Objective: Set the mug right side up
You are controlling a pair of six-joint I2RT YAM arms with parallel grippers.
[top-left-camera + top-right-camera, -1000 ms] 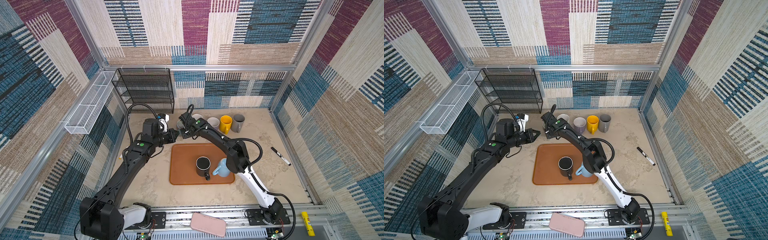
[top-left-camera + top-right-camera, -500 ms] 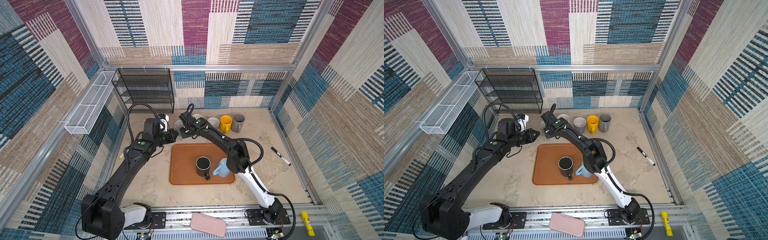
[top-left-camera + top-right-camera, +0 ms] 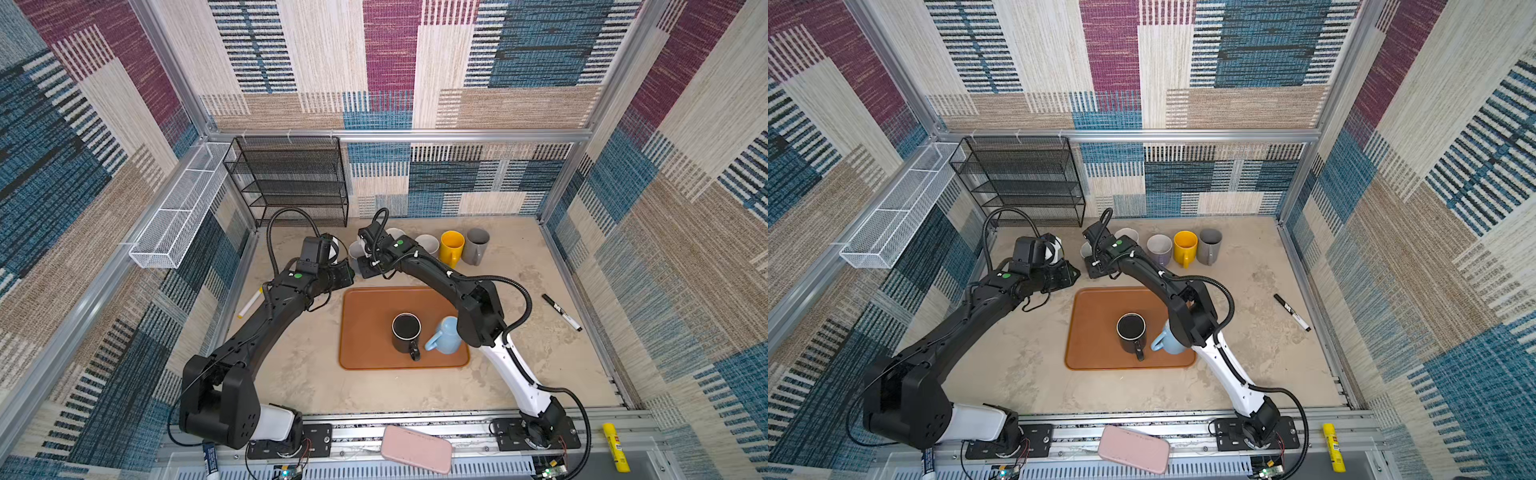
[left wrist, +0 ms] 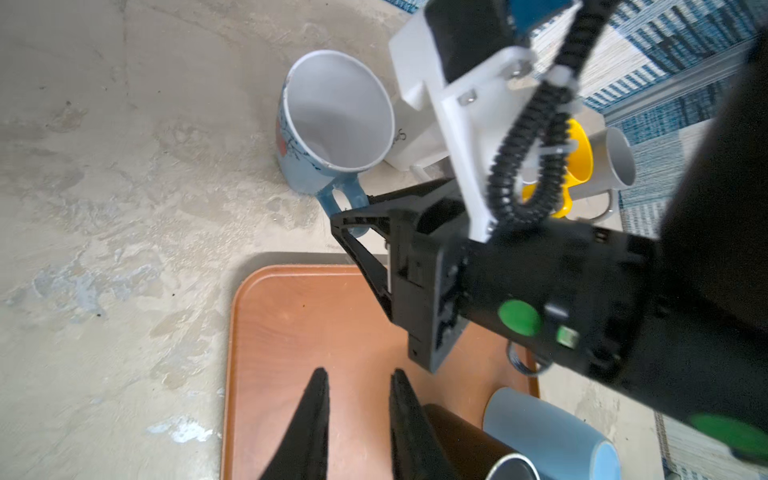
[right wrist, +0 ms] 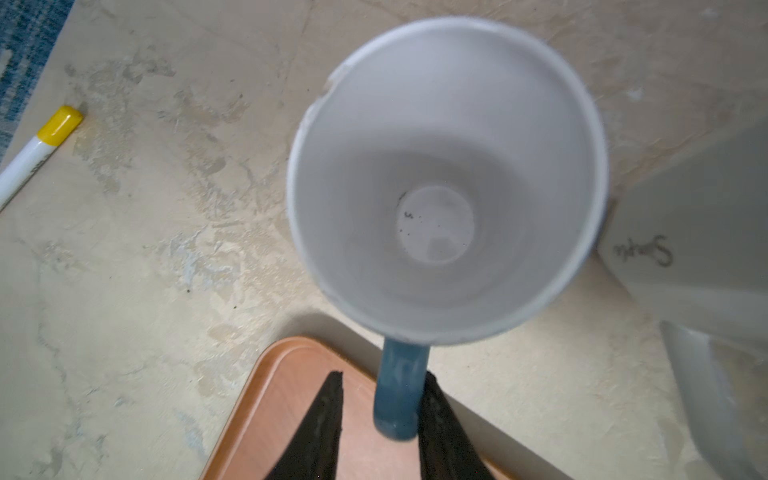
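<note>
The mug (image 5: 446,178) stands upright, task seemingly done: we have loosened our right gripper (image 5: 382,376) around its handle (image 5: 401,415) and slightly parted our empty left gripper (image 4: 359,372).

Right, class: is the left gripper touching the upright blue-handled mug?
Apart. The left wrist view shows the left gripper over the tray, fingertips well short of the mug standing on the table beyond it.

We see a blue-and-white ceramic mug (image 4: 336,120) standing mouth-up on the mottled beige desk (image 4: 104,208), just beyond the brown plastic tray (image 4: 282,324). The black right gripper (image 4: 349,216) sits at its handle, perhaps touching it. Our left gripper (image 4: 358,399) hangs over the tray, jaws slightly apart and empty.
</note>
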